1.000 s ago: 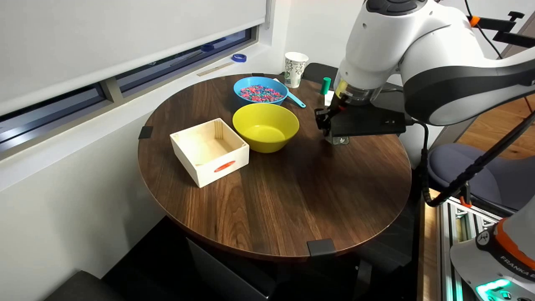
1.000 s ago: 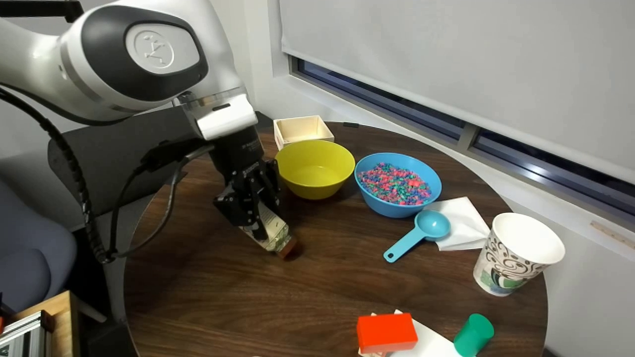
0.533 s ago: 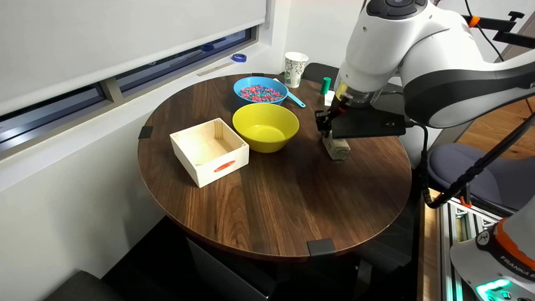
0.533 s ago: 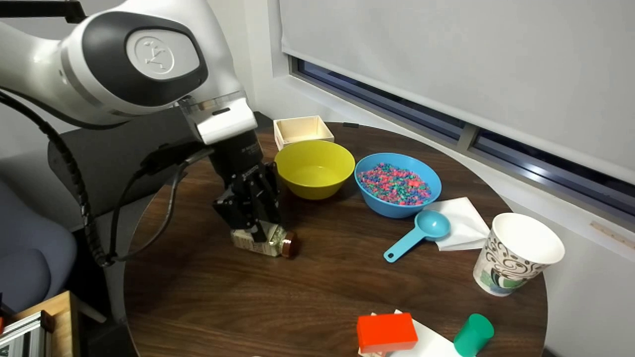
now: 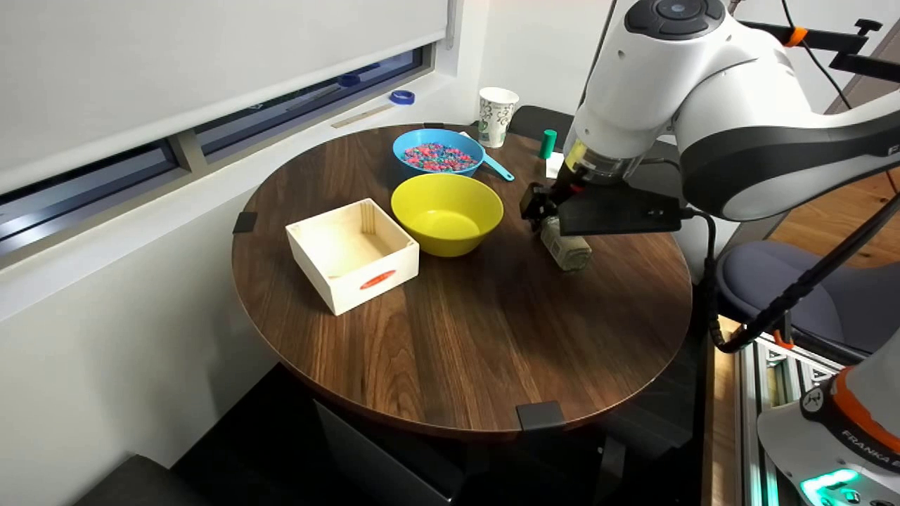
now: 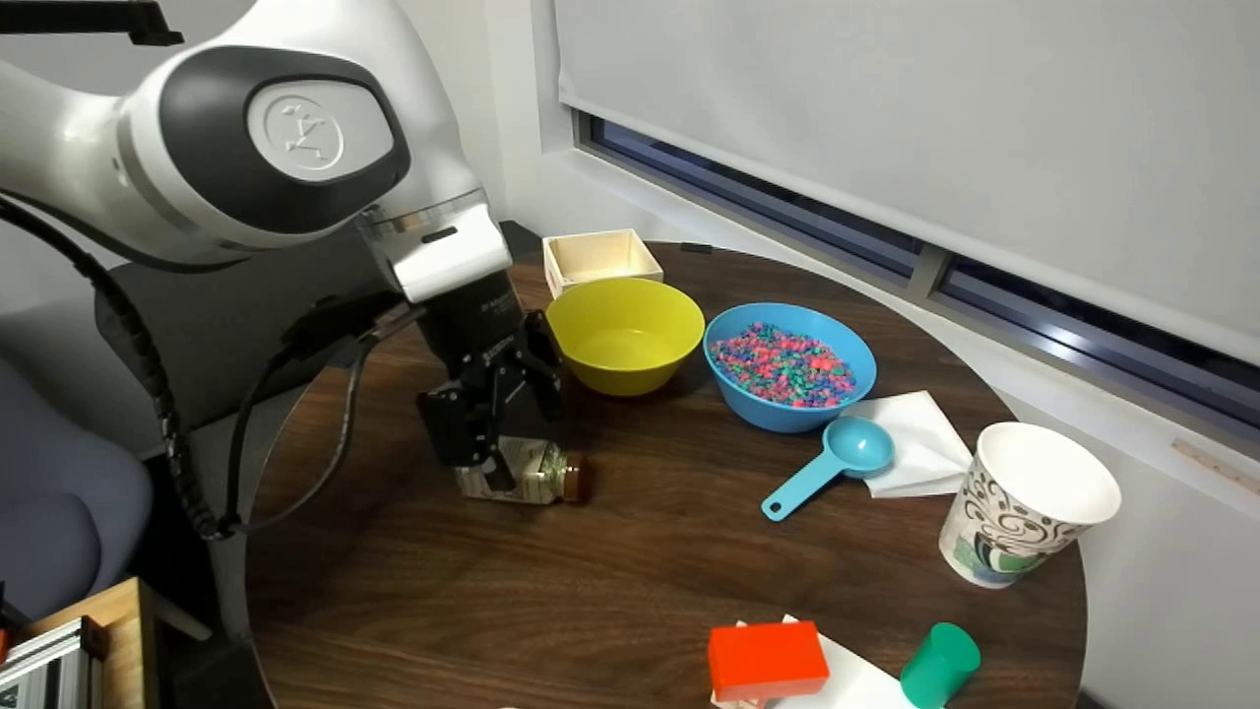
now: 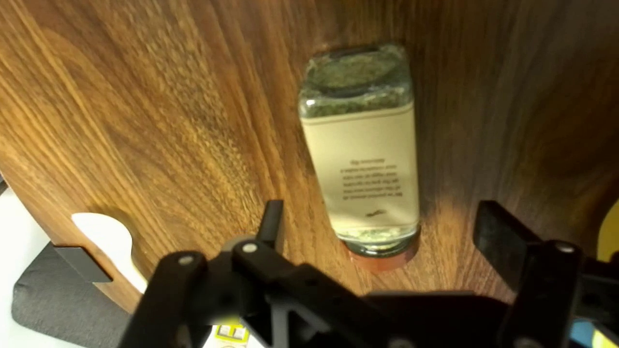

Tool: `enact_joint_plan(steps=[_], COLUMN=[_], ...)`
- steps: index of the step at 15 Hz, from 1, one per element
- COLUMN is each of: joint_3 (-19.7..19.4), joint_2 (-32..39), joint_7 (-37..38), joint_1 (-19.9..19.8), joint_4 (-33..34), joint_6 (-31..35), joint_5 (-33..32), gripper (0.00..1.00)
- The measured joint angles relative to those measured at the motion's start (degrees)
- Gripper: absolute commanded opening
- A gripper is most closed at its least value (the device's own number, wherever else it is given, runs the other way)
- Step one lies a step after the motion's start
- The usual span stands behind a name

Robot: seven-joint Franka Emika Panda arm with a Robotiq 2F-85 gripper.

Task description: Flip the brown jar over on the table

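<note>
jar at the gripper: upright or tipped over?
Tipped: the jar lies on its side on the table, label facing up in the wrist view, reddish cap pointing sideways in an exterior view.

Round table (image 6: 640, 581), dark wood-grain finish, bears one capped glass jar (image 7: 366, 159) on its side, yellow bowl (image 6: 622, 380), blue bowl (image 6: 756, 408) of coloured bits (image 6: 785, 364), wooden box (image 5: 351, 292), white napkin (image 6: 920, 448), turquoise scoop (image 6: 854, 448) at the napkin's edge, patterned paper cup (image 6: 1022, 512).

The glass jar (image 5: 566, 249) on its side on the table (image 5: 485, 337)
</note>
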Motion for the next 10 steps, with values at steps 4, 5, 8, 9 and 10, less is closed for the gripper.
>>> enact_joint_plan(steps=[4, 5, 8, 9, 10], joint_3=[-1.81, -2.85, -5.6, -5.83, -5.82], joint_2=[-2.35, -3.04, -4.68, -4.93, -5.02], joint_7=[-6.27, -9.81, -17.48, -17.88, -17.93], joint_1=[-0.79, -0.86, -1.19, -1.21, -1.17], joint_4=[0.0, -0.09, -0.69, -0.82, -0.9], joint_6=[1.36, 2.25, 5.49, 5.62, 5.63], joint_5=[1.75, 4.47, 9.67, 9.88, 9.93], gripper=[1.0, 1.0, 1.0, 1.0, 1.0])
